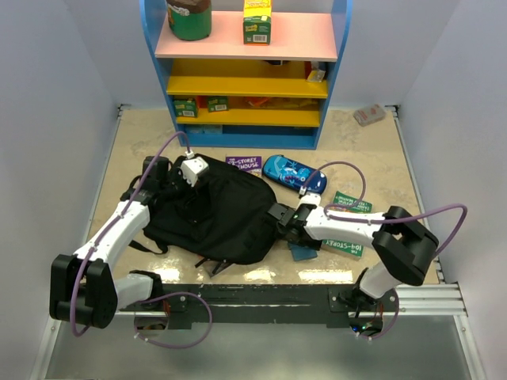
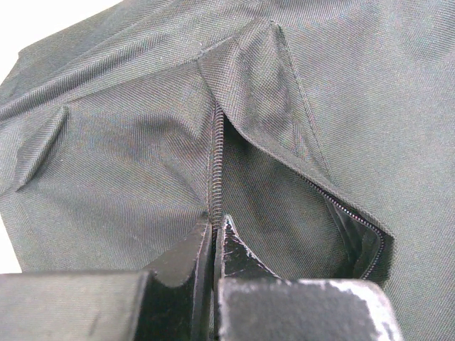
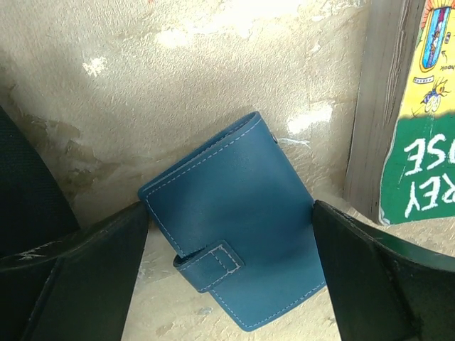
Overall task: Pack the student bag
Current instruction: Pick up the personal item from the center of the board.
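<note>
The left gripper point(image 2: 215, 226) pinches the student bag point(image 2: 128, 156); the right gripper point(image 3: 229, 210) gapes astride a blue wallet point(image 3: 245, 266).

the mottled beige table point(image 1: 372, 158) bore a black student bag point(image 1: 214, 214) at its middle. behind the bag lay a purple book point(image 1: 244, 164) and a blue pencil case point(image 1: 293, 172). to the right a blue wallet point(image 3: 234, 227) lay near a green book point(image 1: 342, 247). a blue shelf unit point(image 1: 238, 138) stood at the far edge.

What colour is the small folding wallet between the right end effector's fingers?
Blue small folding wallet, pale stitching; shows best in right wrist view.
</note>
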